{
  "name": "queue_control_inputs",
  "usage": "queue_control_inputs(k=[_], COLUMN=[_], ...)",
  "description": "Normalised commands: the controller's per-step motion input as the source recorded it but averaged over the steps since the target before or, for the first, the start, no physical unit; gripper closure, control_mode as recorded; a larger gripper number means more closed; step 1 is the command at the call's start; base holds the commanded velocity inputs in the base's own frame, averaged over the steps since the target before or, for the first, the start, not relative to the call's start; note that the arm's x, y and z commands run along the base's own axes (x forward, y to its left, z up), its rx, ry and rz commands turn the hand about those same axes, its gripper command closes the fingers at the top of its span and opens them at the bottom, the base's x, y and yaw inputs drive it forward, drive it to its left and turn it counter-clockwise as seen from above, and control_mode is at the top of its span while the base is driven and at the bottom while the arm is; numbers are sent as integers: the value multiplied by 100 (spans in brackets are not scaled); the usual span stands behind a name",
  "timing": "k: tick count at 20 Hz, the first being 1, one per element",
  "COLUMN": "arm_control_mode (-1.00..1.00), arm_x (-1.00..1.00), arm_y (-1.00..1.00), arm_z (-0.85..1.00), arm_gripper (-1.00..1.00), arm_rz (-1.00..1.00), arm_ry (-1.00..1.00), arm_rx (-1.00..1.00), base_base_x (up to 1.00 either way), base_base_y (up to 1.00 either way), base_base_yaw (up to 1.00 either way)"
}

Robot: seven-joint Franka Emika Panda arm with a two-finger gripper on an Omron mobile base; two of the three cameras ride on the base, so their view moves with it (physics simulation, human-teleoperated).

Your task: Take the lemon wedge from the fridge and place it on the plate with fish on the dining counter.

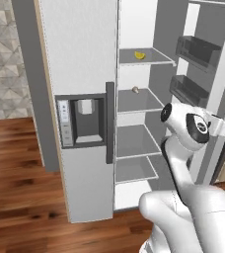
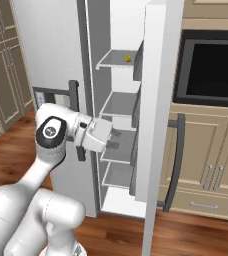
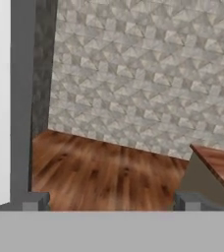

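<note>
Fridge [image 1: 85, 74] top cut off by frame; lump [image 1: 135, 89] on shelf too small to identify.

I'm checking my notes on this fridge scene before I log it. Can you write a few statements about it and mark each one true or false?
1. The fridge has its right door open. True.
2. The lemon wedge lies on the lowest shelf. False: it lies on the top visible shelf.
3. The gripper holds the lemon wedge. False: it is open and empty.
4. A small beige lump sits on the shelf below the lemon wedge. True.
</note>
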Motion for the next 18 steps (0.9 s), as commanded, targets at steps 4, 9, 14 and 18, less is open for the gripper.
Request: queue_control_inputs(k=[4,9,14,18], arm_control_mode=[-100,-100,-100,-100], arm_x=[-58,-26,-12,-6], arm_y=[70,87,66,5], arm_z=[100,94,10,-53], arm_gripper=[-100,-100,-100,-100], arm_rz=[24,41,42,38], arm_ry=[12,42,34,23], arm_rx=[3,6,46,82], base_base_x=[0,0,0,0], base_base_y=[0,0,0,0], base_base_yaw=[0,0,0,0])
